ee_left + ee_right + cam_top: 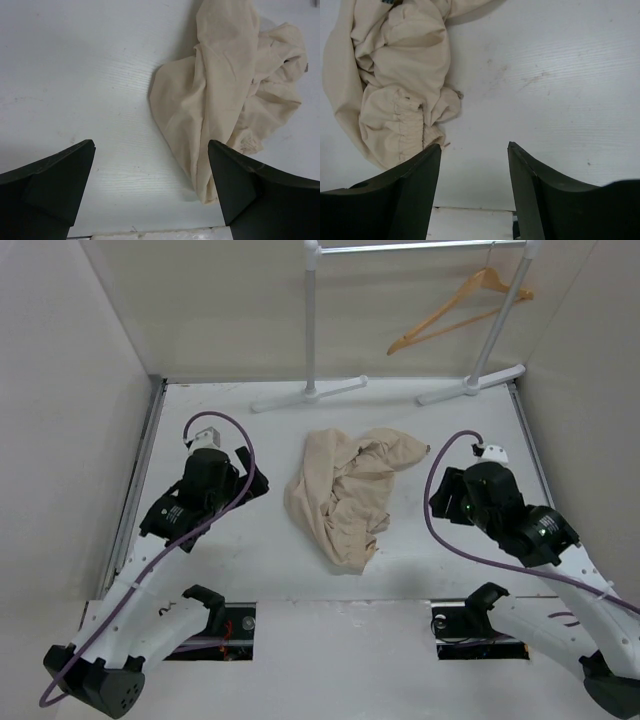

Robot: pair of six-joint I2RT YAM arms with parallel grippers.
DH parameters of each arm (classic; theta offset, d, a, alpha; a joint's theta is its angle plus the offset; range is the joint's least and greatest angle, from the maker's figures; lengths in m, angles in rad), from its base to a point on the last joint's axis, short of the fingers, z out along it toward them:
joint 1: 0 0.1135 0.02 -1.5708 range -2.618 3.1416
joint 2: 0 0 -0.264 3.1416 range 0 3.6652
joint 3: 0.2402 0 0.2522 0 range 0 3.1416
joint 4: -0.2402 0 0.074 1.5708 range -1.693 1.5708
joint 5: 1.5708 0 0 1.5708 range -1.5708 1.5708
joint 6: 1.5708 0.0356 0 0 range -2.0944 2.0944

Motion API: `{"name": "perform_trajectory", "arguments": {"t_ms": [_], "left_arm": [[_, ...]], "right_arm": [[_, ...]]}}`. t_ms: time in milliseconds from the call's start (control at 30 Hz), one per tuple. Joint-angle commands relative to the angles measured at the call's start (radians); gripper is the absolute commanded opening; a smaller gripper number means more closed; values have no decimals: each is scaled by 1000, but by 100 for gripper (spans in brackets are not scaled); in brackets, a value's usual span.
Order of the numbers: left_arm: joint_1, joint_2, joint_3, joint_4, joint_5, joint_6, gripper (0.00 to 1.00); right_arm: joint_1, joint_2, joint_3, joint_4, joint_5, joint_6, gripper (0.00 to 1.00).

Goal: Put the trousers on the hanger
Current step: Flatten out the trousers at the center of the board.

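Note:
The beige trousers (350, 495) lie crumpled in a heap in the middle of the white table. The wooden hanger (460, 308) hangs by its hook on the white rack at the back right. My left gripper (238, 472) is open and empty, left of the heap; in its wrist view (151, 147) the trousers (230, 100) lie ahead to the right, close by the right finger. My right gripper (447, 490) is open and empty, right of the heap; in its wrist view (474, 146) the trousers (395, 80) with the gathered waist lie ahead to the left.
The white metal rack (312, 320) stands at the back, its two feet (308, 395) resting on the table's far edge. Beige walls enclose the table on the left, right and back. Two openings (220, 630) at the near edge hold the arm bases.

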Motion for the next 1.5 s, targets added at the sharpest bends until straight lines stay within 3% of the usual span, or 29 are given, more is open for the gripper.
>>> {"name": "perform_trajectory", "arguments": {"t_ms": [0,100,133,200,267,400,467,533,600,700,767,800,867,933,1133,1233,1467], "left_arm": [[19,-5,85,-5,-10,29,100],[36,-12,82,61,9,53,100],[27,-12,75,94,6,59,100],[10,6,74,144,9,64,100],[-11,25,85,191,3,70,100],[-74,77,72,405,60,75,100],[-76,132,62,510,180,72,95],[-87,214,71,601,272,58,65],[-126,309,126,613,247,67,14],[-186,438,208,570,150,160,18],[-223,533,254,546,92,220,30],[-246,634,297,520,37,264,53],[-239,702,321,515,22,266,62],[-226,767,357,513,25,266,63],[-196,910,464,498,1,270,60],[-185,965,496,498,1,271,52],[-165,1005,519,503,12,270,19]], "right_arm": [[30,-32,-69,138,-41,55,63],[43,-69,-124,227,-46,96,57],[43,-73,-131,241,-47,107,50],[44,-77,-134,252,-58,121,26],[44,-81,-128,238,-52,129,13],[40,-122,-169,224,-56,178,6],[32,-138,-202,226,-62,199,6],[35,-136,-223,223,-75,210,6],[47,-126,-239,223,-85,222,6],[99,-81,-267,237,-118,256,8],[144,-57,-288,264,-128,279,14],[205,-10,-316,319,-145,299,33],[259,32,-339,387,-154,308,47],[290,93,-356,473,-165,301,57],[276,333,-306,686,-207,209,59],[233,445,-256,740,-213,152,60],[184,581,-166,771,-193,74,58]]}}
